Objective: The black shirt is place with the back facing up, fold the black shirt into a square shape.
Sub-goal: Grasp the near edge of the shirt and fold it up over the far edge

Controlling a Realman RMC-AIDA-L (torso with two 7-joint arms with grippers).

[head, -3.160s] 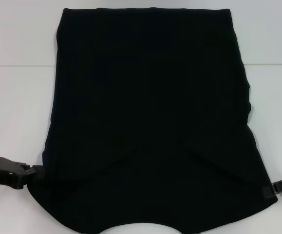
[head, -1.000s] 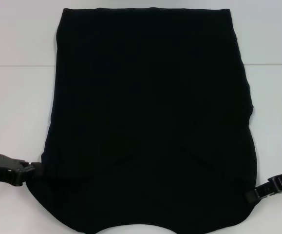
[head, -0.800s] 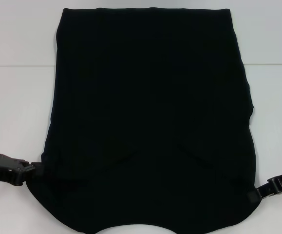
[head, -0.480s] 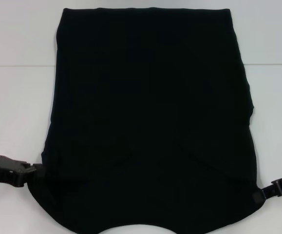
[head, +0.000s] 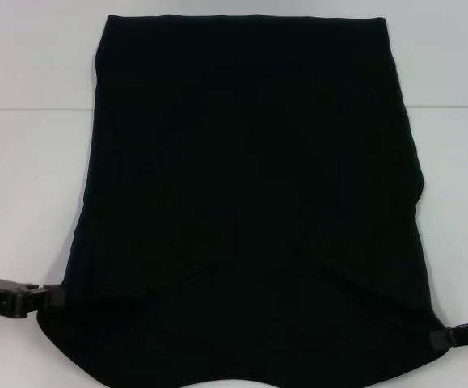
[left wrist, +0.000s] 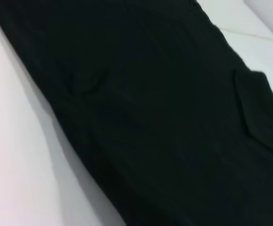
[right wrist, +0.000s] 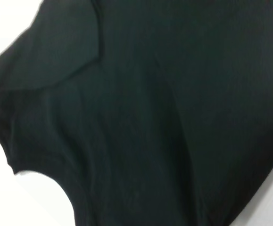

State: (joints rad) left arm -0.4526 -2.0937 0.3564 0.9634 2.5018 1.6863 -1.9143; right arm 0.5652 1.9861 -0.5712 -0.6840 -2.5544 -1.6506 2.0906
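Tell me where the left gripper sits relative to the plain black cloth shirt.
In the head view, the left gripper is low on the robot's left, at the black shirt's near-left edge on the white table.

Left pincer (head: 46,297) low at the near left, arm reaching in level from the left edge, tip touching the near left corner of the black shirt (head: 250,202). Right pincer (head: 440,339) low at the near right, arm entering from the right edge, tip meeting the near right corner of the cloth. Both wrists held close to the desk (head: 23,178). Fingers merge with dark cloth, grip unclear.
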